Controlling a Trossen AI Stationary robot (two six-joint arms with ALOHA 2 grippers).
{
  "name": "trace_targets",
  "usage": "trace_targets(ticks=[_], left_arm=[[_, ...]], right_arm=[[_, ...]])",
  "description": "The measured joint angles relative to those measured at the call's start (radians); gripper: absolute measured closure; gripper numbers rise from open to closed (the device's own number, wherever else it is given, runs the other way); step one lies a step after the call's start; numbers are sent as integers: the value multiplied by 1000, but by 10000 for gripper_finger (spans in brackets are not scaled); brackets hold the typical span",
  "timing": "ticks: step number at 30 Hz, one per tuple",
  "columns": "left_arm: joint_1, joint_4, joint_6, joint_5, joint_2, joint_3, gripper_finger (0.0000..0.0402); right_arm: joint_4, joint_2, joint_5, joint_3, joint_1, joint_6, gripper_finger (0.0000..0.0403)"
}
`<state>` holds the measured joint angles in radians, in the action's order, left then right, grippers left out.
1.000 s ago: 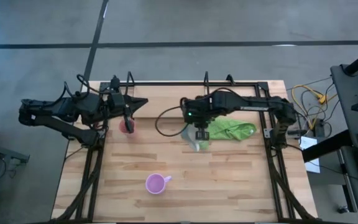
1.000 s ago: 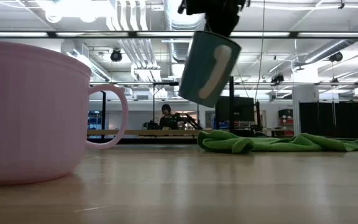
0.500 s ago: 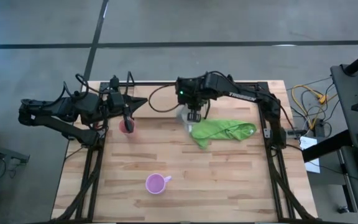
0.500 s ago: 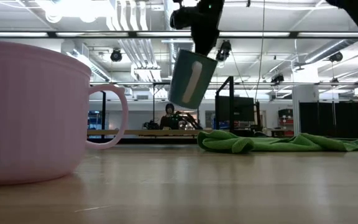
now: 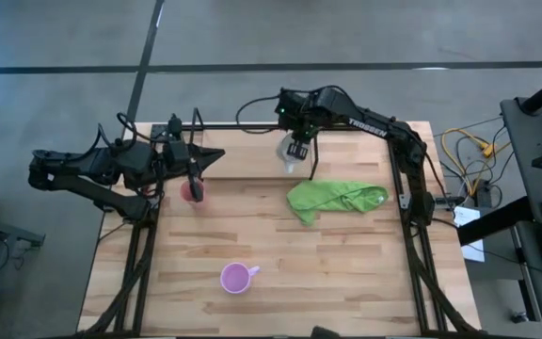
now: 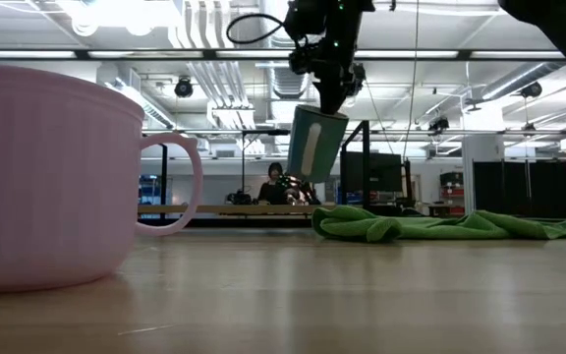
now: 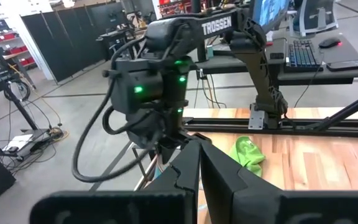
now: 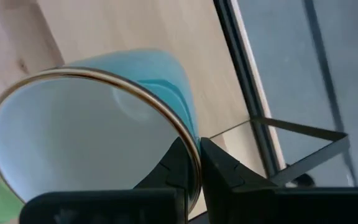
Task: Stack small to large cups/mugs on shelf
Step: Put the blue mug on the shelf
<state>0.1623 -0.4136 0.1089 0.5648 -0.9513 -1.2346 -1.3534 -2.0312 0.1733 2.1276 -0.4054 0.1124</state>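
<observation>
My right gripper (image 5: 294, 151) is shut on a teal-blue mug (image 6: 314, 145) and holds it in the air over the light-wood shelf (image 5: 365, 151) at the table's far edge. A red-pink cup (image 5: 194, 192) stands upright at the far left, just beside my left gripper (image 5: 216, 153). That gripper's fingers are shut in its own wrist view (image 7: 199, 146), where the cup does not show. A lilac mug with a handle (image 5: 237, 278) stands upright on the tabletop near the front, and fills the left of the low view (image 6: 47, 177). My right gripper pinches the mug's rim (image 8: 188, 140), one finger inside the mug and one outside. The fingers come from above, pointing down. The mug hangs below them, open end up and a little tilted, its white handle (image 6: 310, 147) toward the near side, clear of the shelf.
A crumpled green cloth (image 5: 337, 200) lies on the tabletop right of centre, just near of the shelf. Thin black rods with upright loops (image 5: 313, 119) frame the shelf. Black frame rails (image 5: 412, 245) run along the table's left and right sides.
My right gripper has carried the mug from above the green cloth's left end toward the table's far edge, to above the shelf. The mug has stayed lifted and hangs less tilted than before.
</observation>
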Motion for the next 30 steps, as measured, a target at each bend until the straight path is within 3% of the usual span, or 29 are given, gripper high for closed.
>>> trace_targets(ticks=[9,30], left_arm=[[-1,-1,0,0,-9,0,401],[-1,13,0,0,-68,0,401]], right_arm=[[-3,0,-73,-4,-45,-7,390],[-1,0,-80,-79,-50,13,390]])
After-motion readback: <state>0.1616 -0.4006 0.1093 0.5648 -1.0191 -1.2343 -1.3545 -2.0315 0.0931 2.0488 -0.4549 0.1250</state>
